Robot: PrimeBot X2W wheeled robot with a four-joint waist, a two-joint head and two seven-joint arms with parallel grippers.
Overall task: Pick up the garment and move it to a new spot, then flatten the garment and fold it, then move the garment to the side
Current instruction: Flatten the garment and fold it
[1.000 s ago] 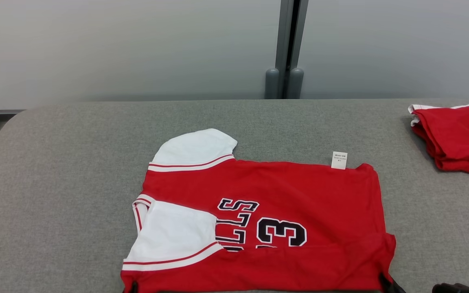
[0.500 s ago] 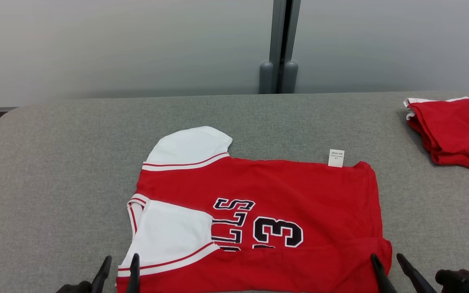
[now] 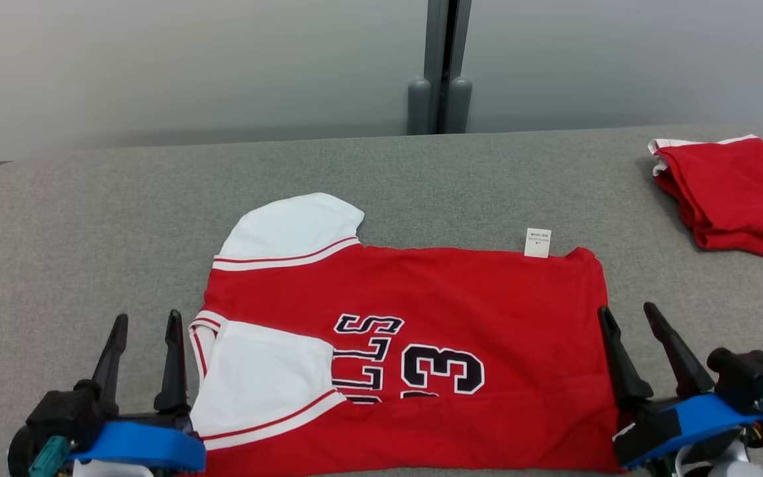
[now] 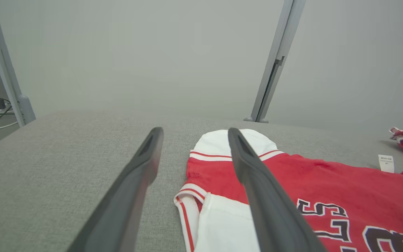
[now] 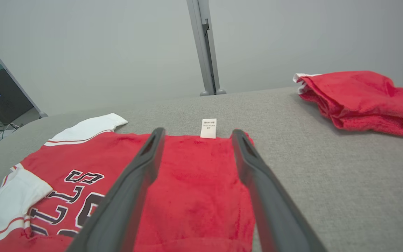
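I see the red jersey (image 3: 421, 298) lying flat on the gray table (image 3: 90, 212), close to my edge. My left gripper (image 3: 146, 317) sits just beside its sleeve end and my right gripper (image 3: 626, 309) at its hem end, both spread wide, holding nothing. Another red garment (image 3: 732, 199) lies well apart, far right.

A grey fabric-covered table (image 3: 57, 218) stands before a pale grey wall (image 3: 189, 66) with a vertical post (image 3: 440, 53).
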